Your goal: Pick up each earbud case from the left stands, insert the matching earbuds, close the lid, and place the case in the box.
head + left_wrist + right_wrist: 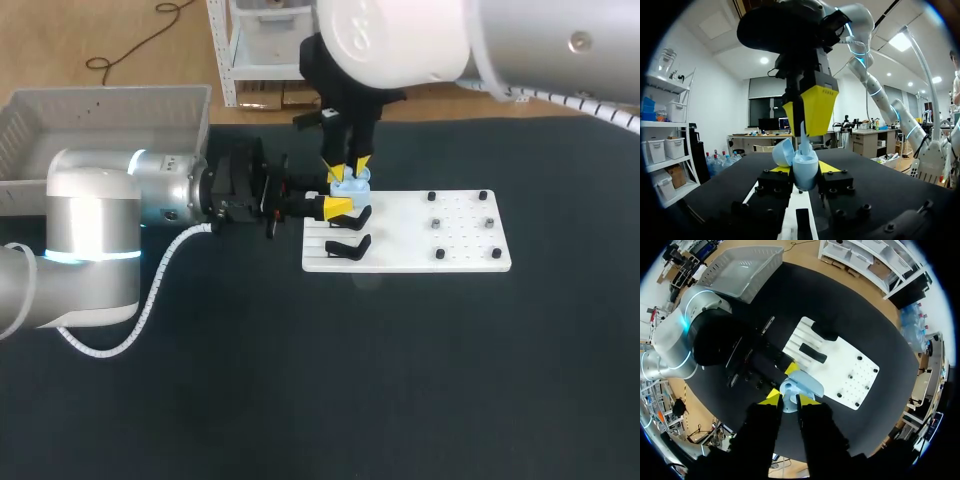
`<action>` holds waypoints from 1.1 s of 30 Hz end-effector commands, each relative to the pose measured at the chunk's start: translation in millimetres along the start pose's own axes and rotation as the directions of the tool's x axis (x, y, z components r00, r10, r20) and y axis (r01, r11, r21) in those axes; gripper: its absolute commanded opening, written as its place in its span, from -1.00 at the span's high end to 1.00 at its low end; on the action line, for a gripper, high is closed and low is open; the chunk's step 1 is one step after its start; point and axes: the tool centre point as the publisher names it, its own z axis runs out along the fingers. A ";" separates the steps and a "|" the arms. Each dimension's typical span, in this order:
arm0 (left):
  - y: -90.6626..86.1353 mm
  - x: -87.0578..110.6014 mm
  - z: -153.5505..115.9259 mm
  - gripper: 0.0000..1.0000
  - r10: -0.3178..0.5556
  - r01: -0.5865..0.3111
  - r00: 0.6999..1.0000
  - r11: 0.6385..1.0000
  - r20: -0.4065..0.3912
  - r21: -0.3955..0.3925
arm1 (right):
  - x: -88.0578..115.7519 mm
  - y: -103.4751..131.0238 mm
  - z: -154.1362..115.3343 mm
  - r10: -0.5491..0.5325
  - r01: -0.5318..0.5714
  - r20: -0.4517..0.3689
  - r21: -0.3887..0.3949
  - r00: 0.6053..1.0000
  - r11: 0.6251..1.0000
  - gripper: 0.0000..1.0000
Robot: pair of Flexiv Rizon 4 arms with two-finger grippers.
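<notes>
1. The left arm [90,240] comes in from 9 o'clock in the head view, its wrist level and aimed toward 3 o'clock.
2. The left gripper [338,200] clamps the earbud case [352,183] from two sides between its yellow fingertips [832,167].
3. The right arm [520,40] enters from 1 o'clock, its wrist turned straight down.
4. The right gripper [346,165] hangs just above the left gripper, at its 12 o'clock.

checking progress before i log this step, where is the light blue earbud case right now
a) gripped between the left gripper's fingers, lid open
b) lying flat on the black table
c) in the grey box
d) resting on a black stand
a, the left wrist view shows the light blue earbud case pinched from both sides between the left gripper's yellow pads, with its lid swung open, over the white board.
</notes>
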 end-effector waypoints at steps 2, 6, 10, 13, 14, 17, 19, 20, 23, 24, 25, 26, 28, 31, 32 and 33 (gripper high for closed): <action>0.5 0.5 -0.1 1.00 0.000 0.000 1.000 1.000 0.000 0.001 | -2.5 0.3 1.5 -0.002 0.002 -0.005 0.003 1.000 1.000 1.00; 0.5 0.5 -0.1 1.00 0.000 0.000 1.000 1.000 0.000 0.001 | -4.3 -0.6 3.1 -0.002 0.002 -0.009 0.006 1.000 1.000 1.00; 0.5 0.5 -0.1 1.00 0.000 0.000 1.000 1.000 0.000 0.001 | -4.9 -1.0 3.5 0.000 0.000 -0.012 0.011 1.000 1.000 1.00; 0.5 0.5 -0.1 1.00 0.000 0.000 1.000 1.000 0.000 0.001 | -5.5 -1.7 4.0 0.002 -0.001 -0.013 0.015 1.000 1.000 1.00; 0.5 0.5 -0.1 1.00 0.000 0.000 1.000 1.000 0.000 0.001 | -5.6 -1.9 4.2 0.002 -0.002 -0.014 0.015 1.000 1.000 1.00; 0.5 0.5 -0.1 1.00 0.000 0.000 1.000 1.000 0.000 0.001 | -5.7 -2.0 5.6 0.004 -0.004 -0.017 0.015 1.000 1.000 1.00; 0.5 0.5 -0.1 1.00 0.000 0.000 1.000 1.000 0.000 0.001 | -5.7 -1.8 6.3 0.004 -0.004 -0.019 0.015 1.000 1.000 1.00; 0.5 0.5 -0.1 1.00 0.000 0.000 1.000 1.000 0.000 0.001 | -5.8 -1.6 6.5 0.004 -0.004 -0.020 0.015 1.000 1.000 1.00; 0.5 0.5 -0.1 1.00 0.000 0.000 1.000 1.000 0.000 0.001 | -6.0 -1.0 7.3 0.004 -0.003 -0.022 0.014 1.000 1.000 1.00; 0.5 0.5 -0.1 1.00 0.000 0.000 1.000 1.000 0.000 0.001 | -6.2 -0.6 7.6 0.003 -0.003 -0.023 0.014 1.000 1.000 1.00; 0.5 0.5 -0.1 1.00 0.000 0.000 1.000 1.000 0.000 0.001 | -6.6 -0.4 8.1 0.003 -0.002 -0.024 0.014 1.000 1.000 1.00; 0.5 0.5 -0.1 1.00 0.000 0.000 1.000 1.000 0.000 0.001 | -6.9 -0.3 8.5 0.003 -0.002 -0.025 0.015 1.000 1.000 1.00; 0.5 0.5 -0.1 1.00 0.000 0.000 1.000 1.000 0.000 0.001 | -7.6 0.1 9.3 0.002 -0.001 -0.028 0.016 1.000 1.000 1.00; 0.5 0.5 -0.1 1.00 0.000 0.000 1.000 1.000 0.000 0.001 | -8.8 0.8 10.4 0.001 0.000 -0.032 0.018 0.999 1.000 1.00; 0.5 0.5 -0.1 1.00 0.000 0.000 1.000 1.000 0.000 0.001 | -9.3 1.1 10.9 0.001 0.000 -0.034 0.020 0.999 1.000 1.00; 0.5 0.5 -0.1 1.00 0.000 0.000 1.000 1.000 0.000 0.001 | -9.6 1.2 11.2 0.001 0.000 -0.036 0.021 0.999 1.000 1.00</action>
